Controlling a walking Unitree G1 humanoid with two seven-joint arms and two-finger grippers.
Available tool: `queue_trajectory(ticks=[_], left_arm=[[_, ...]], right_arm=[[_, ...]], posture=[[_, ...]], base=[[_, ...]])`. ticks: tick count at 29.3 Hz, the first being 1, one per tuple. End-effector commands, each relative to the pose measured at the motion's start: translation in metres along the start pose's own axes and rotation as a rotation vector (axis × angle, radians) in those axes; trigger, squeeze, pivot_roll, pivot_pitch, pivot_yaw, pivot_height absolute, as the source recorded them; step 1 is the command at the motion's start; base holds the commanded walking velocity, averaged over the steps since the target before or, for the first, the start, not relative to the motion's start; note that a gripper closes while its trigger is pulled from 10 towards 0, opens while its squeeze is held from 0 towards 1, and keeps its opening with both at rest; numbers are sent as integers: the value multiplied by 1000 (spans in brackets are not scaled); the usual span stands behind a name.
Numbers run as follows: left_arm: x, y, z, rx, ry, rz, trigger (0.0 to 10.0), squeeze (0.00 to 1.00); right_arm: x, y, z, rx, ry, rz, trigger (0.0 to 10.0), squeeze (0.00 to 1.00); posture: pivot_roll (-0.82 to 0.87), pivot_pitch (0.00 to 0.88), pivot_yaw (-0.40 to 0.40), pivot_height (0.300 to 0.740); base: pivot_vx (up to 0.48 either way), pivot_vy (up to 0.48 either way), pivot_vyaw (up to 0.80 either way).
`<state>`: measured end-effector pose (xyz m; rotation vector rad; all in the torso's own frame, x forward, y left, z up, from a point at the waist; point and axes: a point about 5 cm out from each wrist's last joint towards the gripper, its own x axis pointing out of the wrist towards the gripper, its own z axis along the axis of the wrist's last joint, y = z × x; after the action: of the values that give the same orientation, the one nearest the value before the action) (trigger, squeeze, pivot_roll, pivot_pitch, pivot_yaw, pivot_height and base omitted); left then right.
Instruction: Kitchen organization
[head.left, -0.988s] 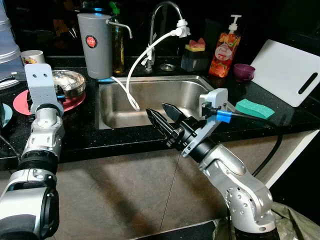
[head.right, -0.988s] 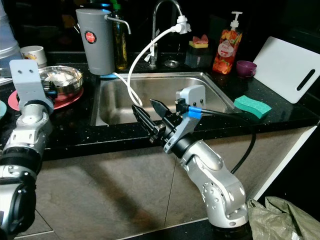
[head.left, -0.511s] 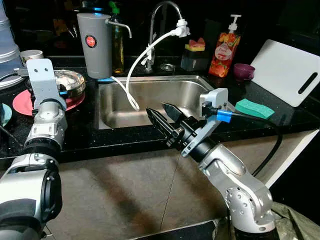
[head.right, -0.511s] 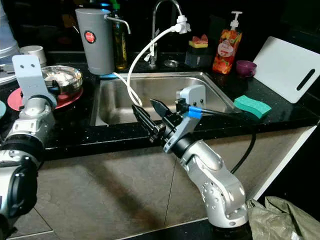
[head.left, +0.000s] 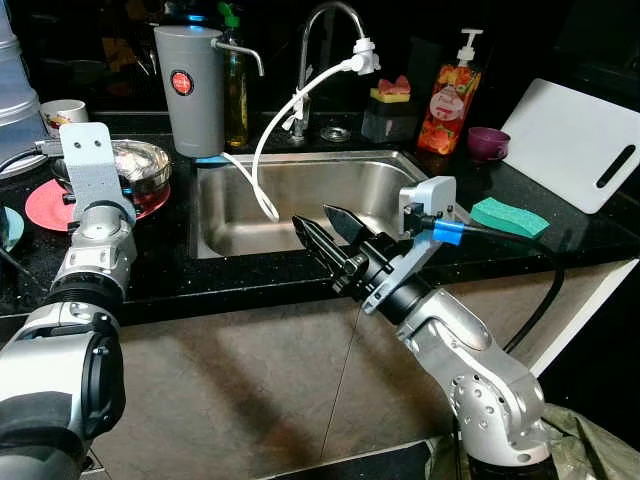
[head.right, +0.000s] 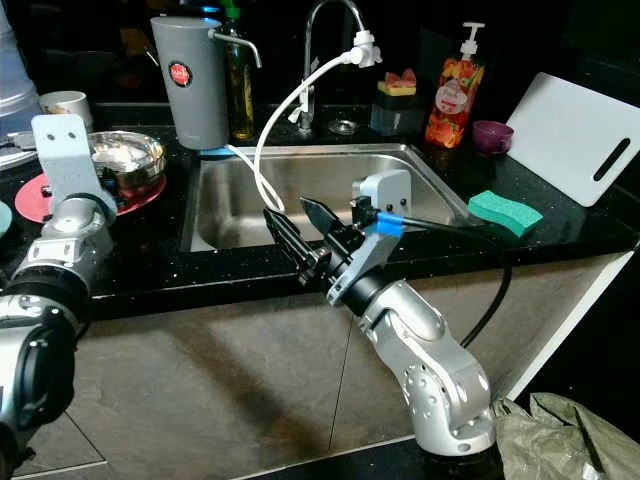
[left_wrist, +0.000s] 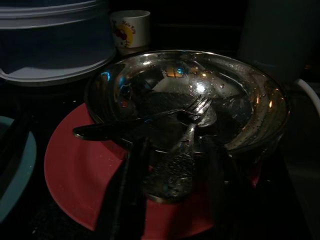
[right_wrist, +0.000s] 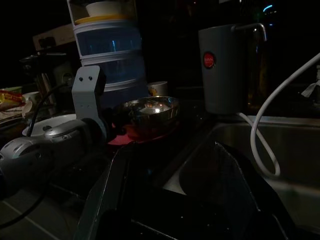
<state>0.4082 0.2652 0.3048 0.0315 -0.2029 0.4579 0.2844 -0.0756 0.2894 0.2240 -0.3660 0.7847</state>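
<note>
Glossy steel bowl (left_wrist: 200, 100), brushed metal sink (head.left: 300, 195), speckled black counter (head.left: 180, 270).

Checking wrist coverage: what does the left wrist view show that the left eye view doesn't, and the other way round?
Left wrist view alone: a fork lying inside the steel bowl, and the left pincer's fingers open just short of the bowl's near rim. Left eye view alone: the sink, the green sponge, the white cutting board and the open right pincer over the sink's front edge. Both: the bowl on the red plate.
</note>
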Motion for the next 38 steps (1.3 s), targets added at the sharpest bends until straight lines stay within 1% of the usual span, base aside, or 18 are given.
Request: queue_trajectory(ticks=[1, 7, 10, 12, 13, 14, 15, 18, 19, 21, 25, 29, 30, 32, 33, 34, 36, 38], left_arm=[[1, 3, 0, 31, -6, 0, 0, 0], [1, 3, 4, 60, -37, -2, 0, 0], [0, 1, 14, 119, -126, -7, 0, 0], [-1, -2, 21, 136, -188, -25, 0, 0], [-2, -4, 26, 152, -231, -33, 2353, 0], [-2, -4, 26, 152, -231, -33, 2353, 0], [-4, -7, 34, 159, -301, -47, 10000, 0], [-5, -7, 38, 159, -330, -49, 10000, 0], [-8, -7, 47, 138, -401, -50, 10000, 0], [-9, -7, 50, 129, -422, -48, 10000, 0], [-19, -5, 64, 106, -521, -42, 10000, 0], [-29, -7, 74, 110, -604, -73, 10000, 0], [-29, -7, 74, 110, -604, -73, 10000, 0], [-33, -12, 78, 101, -623, -111, 10000, 0], [-34, -16, 78, 86, -611, -144, 10000, 0], [-34, -16, 78, 86, -611, -144, 10000, 0], [-34, -19, 75, 76, -584, -170, 10000, 0], [-36, -24, 68, 65, -534, -201, 10000, 0]], right_arm=[[0, 0, 1, -6, -12, -3, 10000, 0], [-1, 0, 1, -5, -11, -1, 10000, 0], [-2, -1, 1, -7, -11, 0, 10000, 0], [-2, 0, 2, -6, -12, 1, 10000, 0], [-2, 0, 2, -6, -12, 1, 10000, 0], [-2, 0, 2, -6, -12, 1, 10000, 0], [-1, 0, 2, -5, -12, 2, 10000, 0], [-1, 0, 1, -5, -12, 2, 10000, 0], [-2, 1, 2, -4, -12, 3, 10000, 0], [-2, 1, 2, -4, -12, 3, 10000, 0], [-2, 1, 1, 1, -12, 3, 10000, 0], [-1, 2, 0, 6, -10, 5, 10000, 0], [-1, 2, 0, 6, -10, 5, 10000, 0], [-1, 1, 0, 7, -9, 8, 10000, 0], [0, 1, 0, 7, -9, 9, 10000, 0], [0, 1, 0, 7, -9, 9, 10000, 0], [0, 0, 0, 7, -9, 9, 10000, 0], [0, 1, 0, 7, -10, 9, 10000, 0]], posture=[[-22, 121, -51, 740], [-22, 121, -51, 740], [-24, 120, -56, 740], [-24, 120, -56, 740], [-24, 120, -56, 740], [-24, 120, -56, 740], [-24, 120, -56, 740], [-24, 120, -56, 740], [-22, 122, -57, 740], [-22, 122, -57, 740], [-17, 125, -59, 740], [-7, 129, -64, 740], [-7, 129, -64, 740], [-4, 128, -64, 740], [-3, 128, -63, 740], [-3, 128, -63, 740], [-5, 123, -60, 740], [-5, 124, -58, 740]], base=[[0, 0, 0], [0, 0, 0], [0, 0, 0], [0, 0, 0], [0, 0, 0], [0, 0, 0], [0, 0, 0], [0, 0, 0], [0, 0, 0], [0, 0, 0], [0, 0, 0], [0, 0, 0], [0, 0, 0], [0, 0, 0], [0, 0, 0], [0, 0, 0], [0, 0, 0], [0, 0, 0]])
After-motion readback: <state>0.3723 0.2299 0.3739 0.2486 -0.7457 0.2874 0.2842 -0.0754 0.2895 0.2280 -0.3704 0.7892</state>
